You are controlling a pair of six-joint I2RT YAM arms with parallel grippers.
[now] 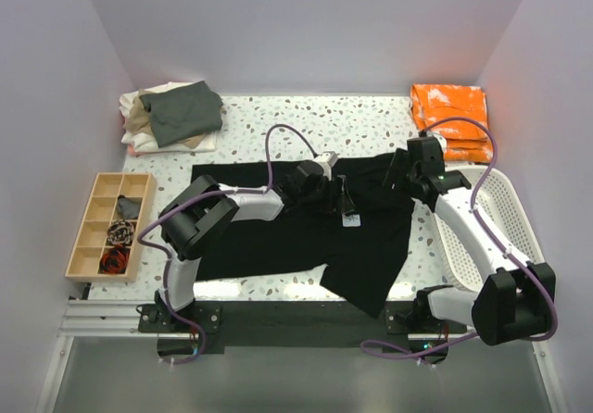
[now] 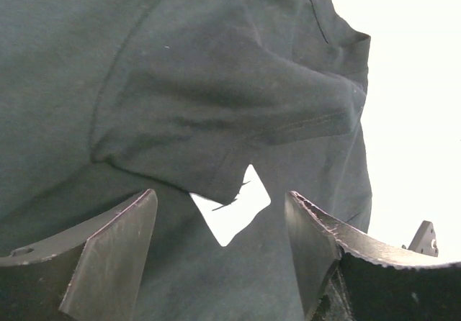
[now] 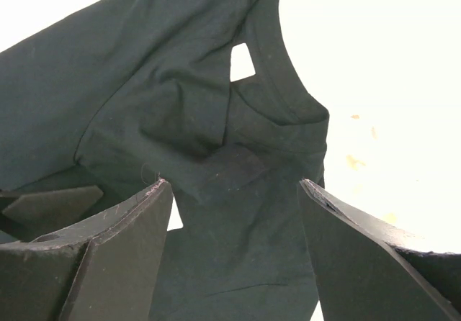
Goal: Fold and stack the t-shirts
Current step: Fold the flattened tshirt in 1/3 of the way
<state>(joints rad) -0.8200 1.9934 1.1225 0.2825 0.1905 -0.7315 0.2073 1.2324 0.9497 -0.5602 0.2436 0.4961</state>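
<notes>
We see our left gripper point(image 2: 220, 197) with its jaws spread apart and nothing pinched, poised over the black t-shirt point(image 2: 180, 83) at the centre of the overhead frame. Our right gripper point(image 3: 233, 184) is likewise spread wide above the same shirt, just to the right. The shirt sprawls across the middle of the table point(image 1: 371, 121). The folded t-shirts point(image 1: 176, 117) sit stacked at upper left.

The black shirt point(image 1: 278, 237) is spread out at the centre, rumpled, white label showing. A folded stack point(image 1: 171, 117), grey-green shirt on top, is set far left.
</notes>
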